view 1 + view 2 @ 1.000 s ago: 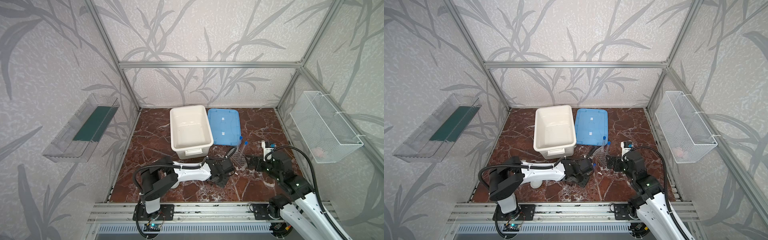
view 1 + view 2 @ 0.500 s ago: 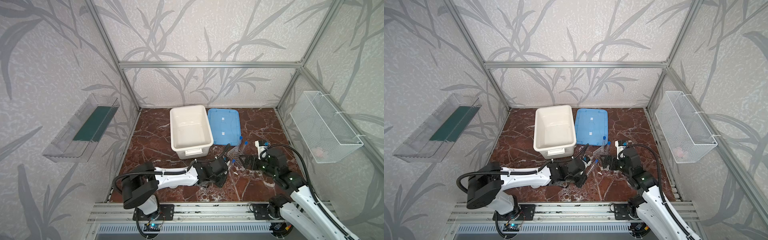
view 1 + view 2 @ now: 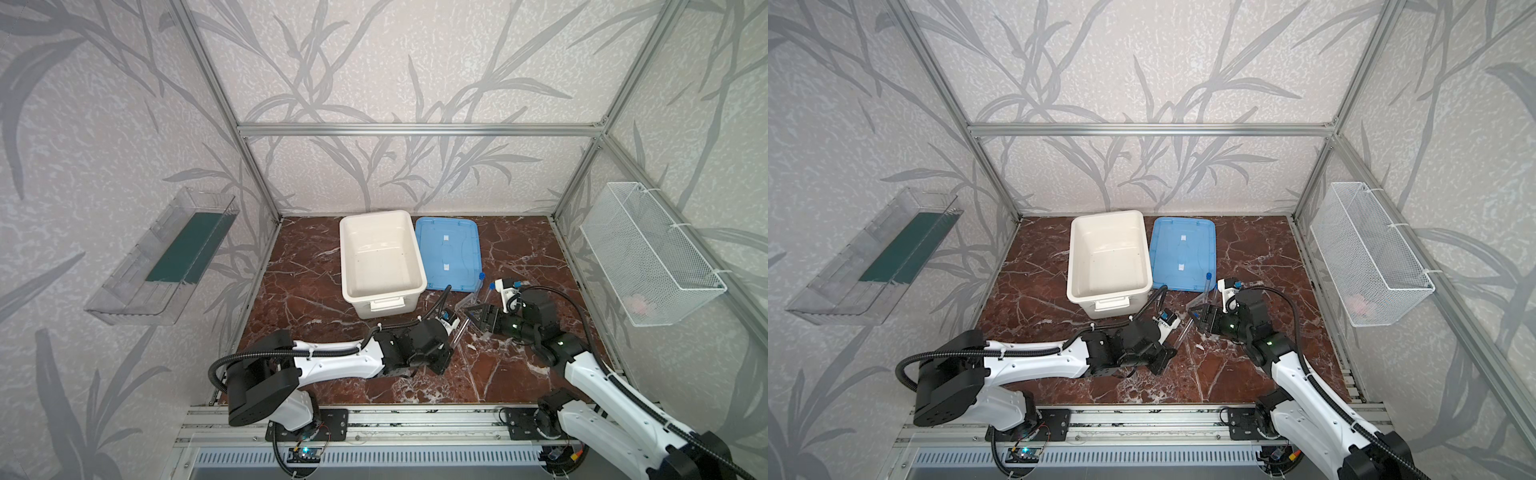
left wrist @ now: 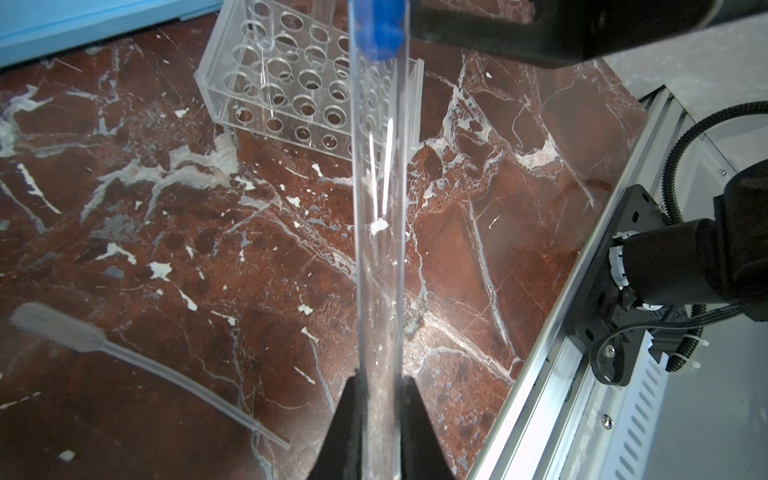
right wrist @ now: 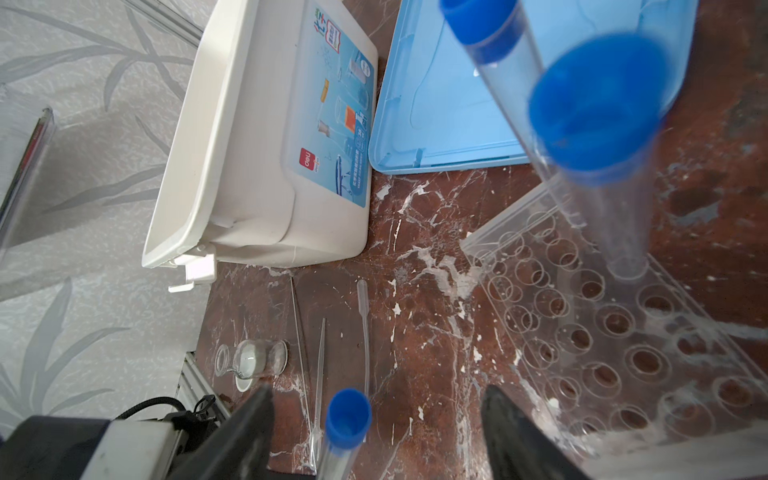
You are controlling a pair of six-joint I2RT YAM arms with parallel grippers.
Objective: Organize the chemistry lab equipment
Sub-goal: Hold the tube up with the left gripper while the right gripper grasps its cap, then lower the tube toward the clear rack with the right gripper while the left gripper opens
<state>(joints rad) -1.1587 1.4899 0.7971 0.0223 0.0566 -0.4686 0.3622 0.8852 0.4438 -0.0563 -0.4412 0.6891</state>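
Passing a capped tube from one gripper to the other, beside the rack

My left gripper is clamped on the lower end of a long clear plastic tube with a blue cap. My right gripper stands wide apart with that cap between its jaws, seemingly not touching it, though the view is poor. The clear perforated plastic rack sits just beside on the red-brown marble table, with two capped tubes standing in it. If my left lets go before my right holds firmly, the slick tube could drop. A squeeze on the cap alone may swing it into the rack.
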